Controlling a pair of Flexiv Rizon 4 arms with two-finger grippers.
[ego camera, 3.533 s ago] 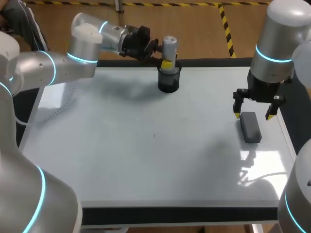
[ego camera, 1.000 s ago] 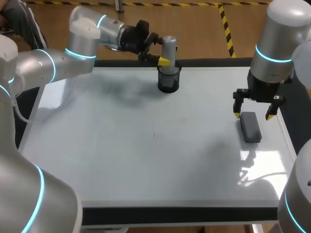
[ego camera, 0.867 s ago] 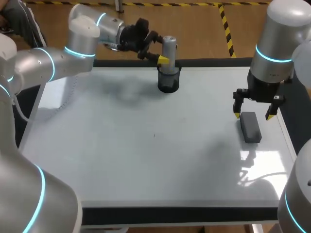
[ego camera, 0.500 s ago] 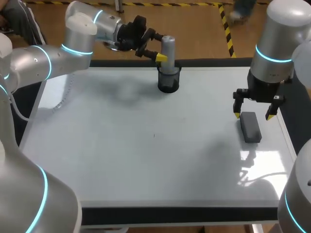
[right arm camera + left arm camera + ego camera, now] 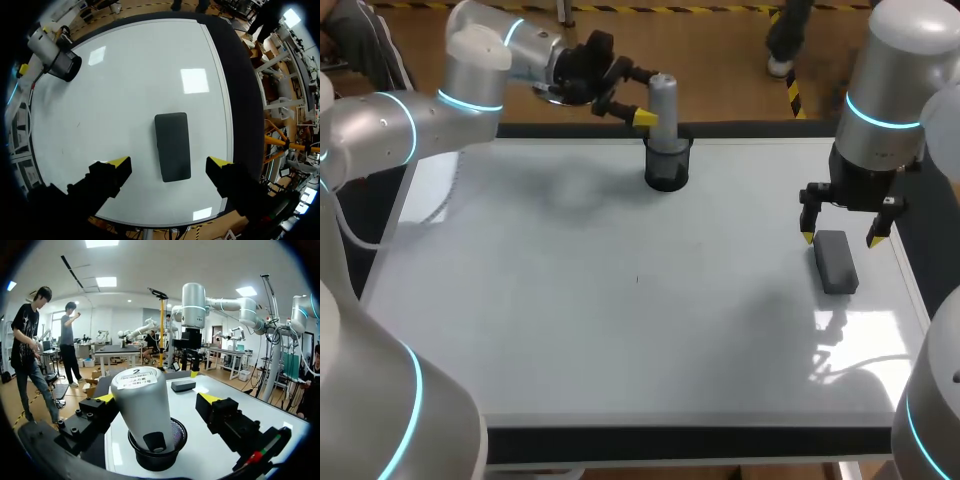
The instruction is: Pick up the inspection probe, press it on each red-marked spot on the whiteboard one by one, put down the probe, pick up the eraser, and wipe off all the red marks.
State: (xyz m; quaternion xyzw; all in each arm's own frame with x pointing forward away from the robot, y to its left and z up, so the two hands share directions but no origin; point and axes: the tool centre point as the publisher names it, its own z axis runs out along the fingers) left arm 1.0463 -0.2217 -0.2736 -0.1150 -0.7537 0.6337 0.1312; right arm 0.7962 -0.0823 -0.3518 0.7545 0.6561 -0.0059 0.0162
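Glossy whiteboard. Grey cylindrical probe stands in black mesh cup, released left end effector flanking it; right of the cup, released right end effector over matte eraser.

Left claw open astride the probe.
The grey probe stands in a black mesh cup on the whiteboard, between the spread yellow-tipped fingers. The dark eraser lies beyond, beneath the right arm.

A dark-edged table fills the scene, light glinting in bright patches on its glossy white top.
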